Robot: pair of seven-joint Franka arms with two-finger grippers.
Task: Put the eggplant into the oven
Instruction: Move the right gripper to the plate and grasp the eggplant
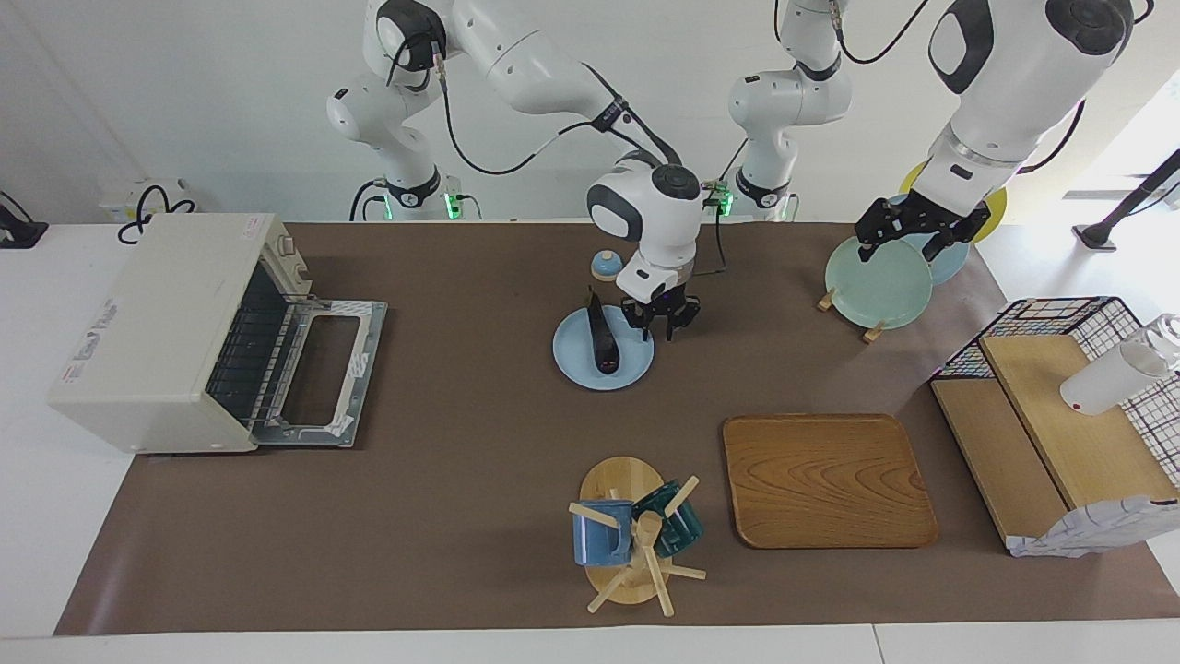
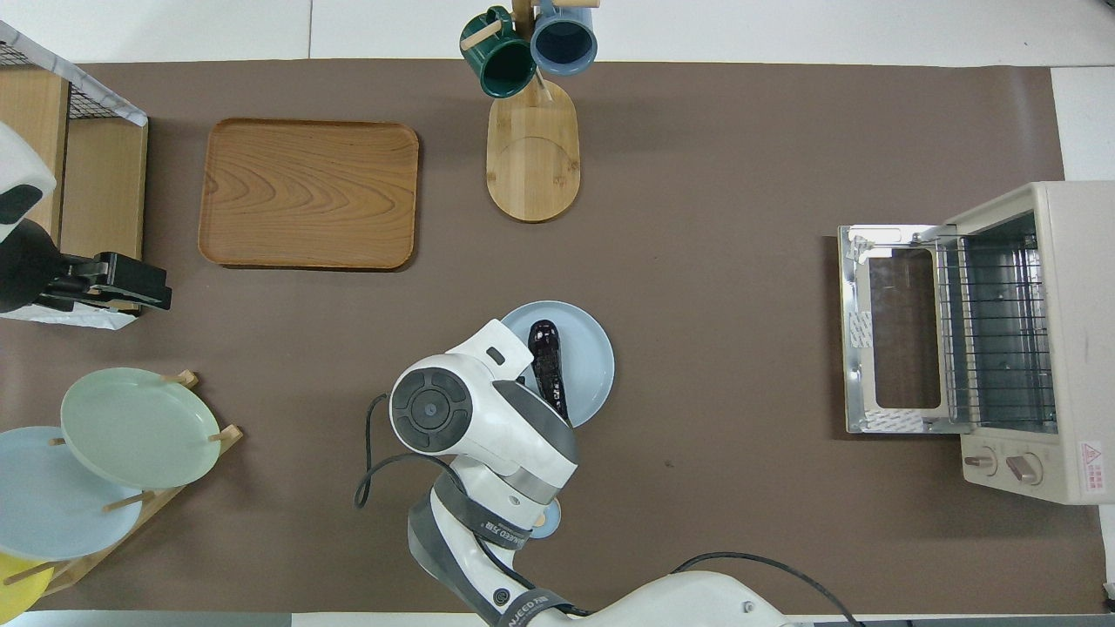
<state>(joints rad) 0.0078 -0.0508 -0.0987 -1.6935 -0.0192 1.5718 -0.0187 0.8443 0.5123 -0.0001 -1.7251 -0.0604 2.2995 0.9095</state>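
Where the eggplant is: the eggplant (image 1: 602, 337) (image 2: 547, 361) lies flat on a blue plate (image 1: 576, 364) (image 2: 594, 366) near the middle of the worktop (image 1: 461, 480). Its thin end points at the robots. It is not in the oven.
Oven: the oven (image 1: 157, 314) (image 2: 1076, 331) sits at the right arm's end of the worktop, well apart from the plate. Its door (image 1: 323, 369) (image 2: 897, 335) hangs open and lies flat in front of it. I can see the wire rack inside.
Right arm: the right arm (image 1: 650, 207) (image 2: 462, 414) reaches out to the blue plate.
Right jaws: they hang low over the edge of the blue plate, just beside the eggplant, on the side toward the left arm's end. They are nearly half open and closing, but I cannot tell whether they touch the eggplant.
Left arm: the left arm (image 1: 1005, 74) waits at its own end of the worktop.
Left jaws: they are wide open and hold nothing. They hang high over the worktop, near a green plate (image 1: 876, 277) (image 2: 135, 427) that stands in a wooden rack.
Other things: a small blue round thing (image 1: 605, 266) sits nearer to the robots than the blue plate. A wooden tray (image 1: 825, 480) (image 2: 309, 192) and a mug stand (image 1: 627, 544) (image 2: 531, 148) with two mugs sit farther from the robots.
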